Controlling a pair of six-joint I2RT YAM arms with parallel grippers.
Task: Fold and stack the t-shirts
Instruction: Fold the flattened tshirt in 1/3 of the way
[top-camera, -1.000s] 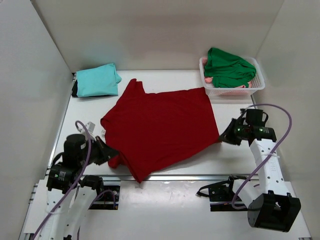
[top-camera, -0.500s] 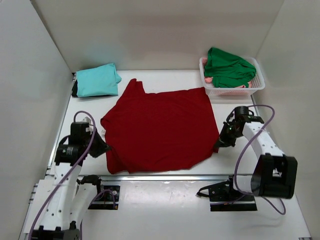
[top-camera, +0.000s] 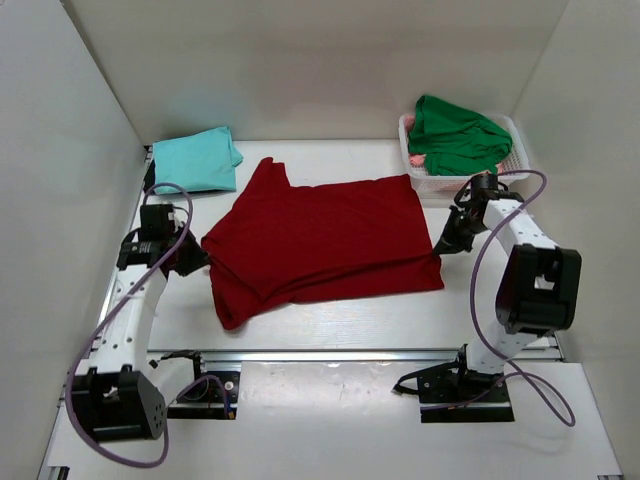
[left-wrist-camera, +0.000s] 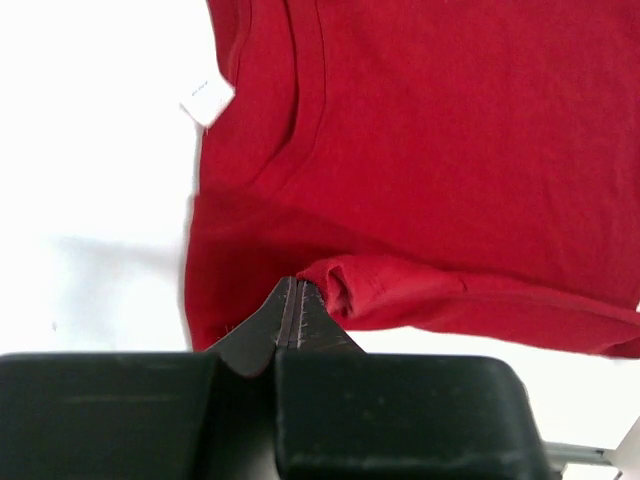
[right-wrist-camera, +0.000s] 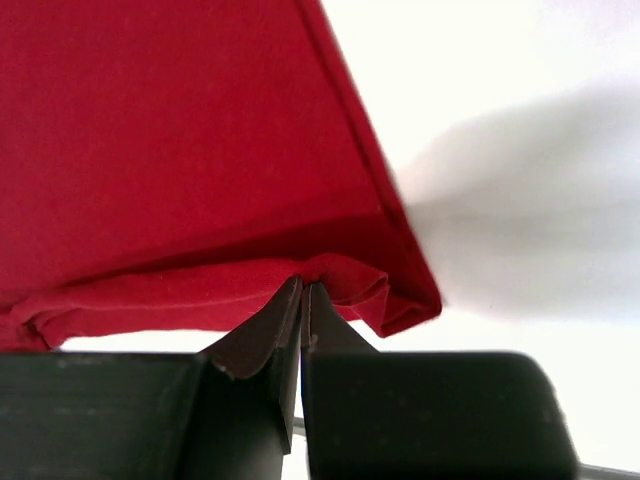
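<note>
The dark red t-shirt (top-camera: 320, 240) lies spread on the white table, its near edge folded up over itself. My left gripper (top-camera: 196, 262) is shut on the shirt's left edge; in the left wrist view (left-wrist-camera: 292, 285) the closed fingertips pinch a fold of red cloth (left-wrist-camera: 420, 180). My right gripper (top-camera: 441, 246) is shut on the shirt's right edge; in the right wrist view (right-wrist-camera: 303, 288) the cloth (right-wrist-camera: 180, 140) bunches at the tips. The light teal t-shirt (top-camera: 195, 160) lies folded at the back left. The bright green t-shirt (top-camera: 455, 135) is heaped in the basket.
A white plastic lattice basket (top-camera: 512, 170) stands at the back right, close behind my right arm. White walls enclose the table on three sides. A metal rail (top-camera: 340, 354) runs along the near table edge.
Both grippers have moved away from me with the shirt's near edge, folding it over toward the back. The shirt now covers less of the near table.
</note>
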